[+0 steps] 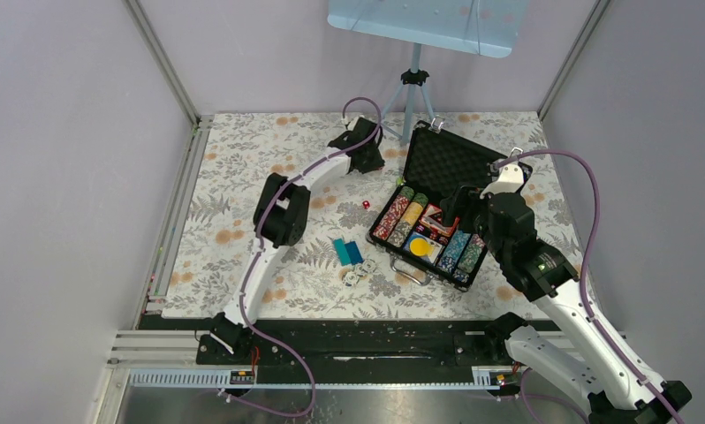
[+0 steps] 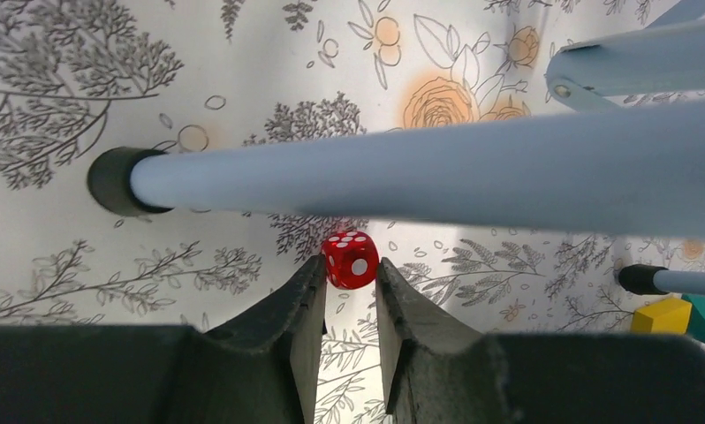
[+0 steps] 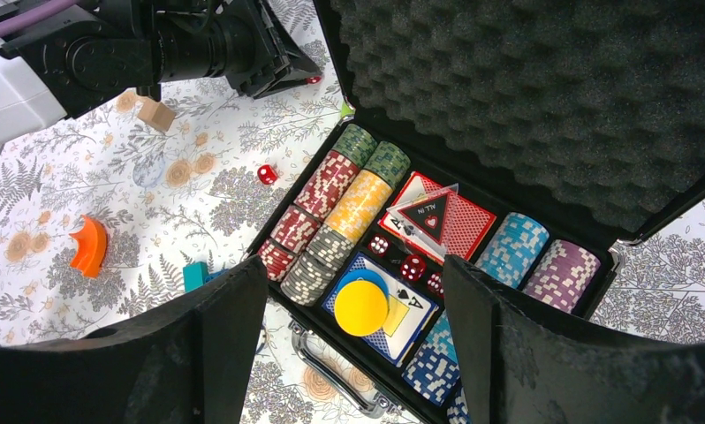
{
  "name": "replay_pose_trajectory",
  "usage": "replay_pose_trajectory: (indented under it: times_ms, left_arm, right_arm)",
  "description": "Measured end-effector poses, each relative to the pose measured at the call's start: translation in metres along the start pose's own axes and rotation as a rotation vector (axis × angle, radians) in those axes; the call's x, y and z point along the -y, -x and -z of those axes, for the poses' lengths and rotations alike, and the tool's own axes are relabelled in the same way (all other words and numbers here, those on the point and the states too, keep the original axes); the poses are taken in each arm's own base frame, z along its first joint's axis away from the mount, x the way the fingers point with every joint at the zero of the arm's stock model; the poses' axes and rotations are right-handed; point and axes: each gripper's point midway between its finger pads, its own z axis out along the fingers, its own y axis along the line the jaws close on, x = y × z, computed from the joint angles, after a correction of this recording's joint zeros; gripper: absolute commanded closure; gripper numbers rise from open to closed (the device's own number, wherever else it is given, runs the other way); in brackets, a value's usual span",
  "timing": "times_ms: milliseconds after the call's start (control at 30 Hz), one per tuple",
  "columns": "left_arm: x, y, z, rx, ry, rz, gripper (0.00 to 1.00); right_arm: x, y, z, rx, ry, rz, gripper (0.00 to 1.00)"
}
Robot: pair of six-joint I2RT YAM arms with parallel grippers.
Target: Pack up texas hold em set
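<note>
The black poker case (image 1: 499, 168) lies open at the right, foam lid up, with rows of chips (image 1: 397, 217), cards, a yellow disc (image 1: 419, 246) and dice (image 3: 412, 268) inside. My left gripper (image 2: 350, 265) is at the table's back by the tripod, its fingertips closed on a red die (image 2: 350, 260) just below a tripod leg. Another red die (image 1: 365, 204) lies loose left of the case. My right gripper (image 3: 353, 291) hangs open and empty above the case's back, by the lid hinge.
A tripod (image 1: 413, 97) stands at the back; its leg (image 2: 464, 172) crosses right above the left fingers. Teal and blue bricks (image 1: 348, 252) and small round discs (image 1: 358, 275) lie left of the case. An orange curved piece (image 3: 89, 246) and a yellow brick (image 2: 663, 315) lie on the cloth.
</note>
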Motion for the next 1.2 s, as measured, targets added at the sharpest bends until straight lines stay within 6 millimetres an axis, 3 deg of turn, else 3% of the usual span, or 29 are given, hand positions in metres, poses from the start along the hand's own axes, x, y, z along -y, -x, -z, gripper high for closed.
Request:
replay_pose_trajectory:
  times_ms: [667, 967, 1200]
  left_arm:
    - [-0.047, -0.029, 0.052, -0.022, 0.077, -0.064, 0.75]
    - [-0.075, -0.043, 0.087, -0.030, 0.134, -0.100, 0.76]
    - [-0.071, -0.034, 0.126, 0.006, 0.104, -0.119, 0.76]
  right_arm:
    - [-0.001, -0.001, -0.001, -0.006, -0.001, -0.010, 0.21]
    - [-0.002, -0.006, -0.002, -0.019, 0.010, -0.019, 0.21]
    - [-0.003, -0.003, 0.001, -0.008, 0.018, -0.025, 0.21]
